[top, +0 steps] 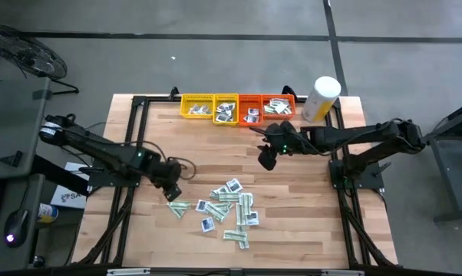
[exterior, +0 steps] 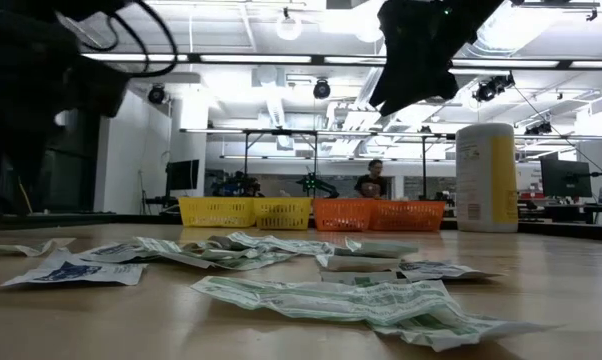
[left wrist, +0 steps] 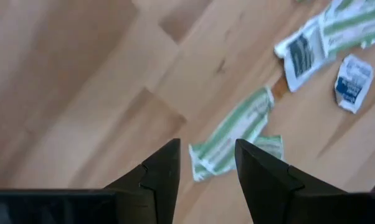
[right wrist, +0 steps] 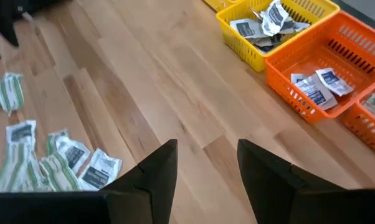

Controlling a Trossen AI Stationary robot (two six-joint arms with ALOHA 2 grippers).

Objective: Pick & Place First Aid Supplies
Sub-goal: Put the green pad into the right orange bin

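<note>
Starting at the left, the left gripper (top: 172,189) hovers low over the table (top: 308,222), fingers spread with nothing between them, and from its wrist a green-striped strip (left wrist: 234,130) lies just ahead of the gap, crossed over a second one. That strip sits at the nine o'clock edge of the packet pile (top: 227,208), which spreads near the table's middle toward six o'clock: white-and-green strips mixed with small white squares with blue centres (left wrist: 353,81). Best play here, I'd say: drop straight down on the single outlying strip, one finger each side of its narrow width, and close only once the tips touch wood, or thin paper will slip out. Moving right, at twelve o'clock stand the yellow trays (top: 209,106) and orange trays (top: 267,106), already carrying some packets. The right gripper (top: 267,158) hangs high between trays and pile, fingers apart and empty. At the far right, around one o'clock, stands the white-and-yellow canister (top: 321,98), clear of the action
</note>
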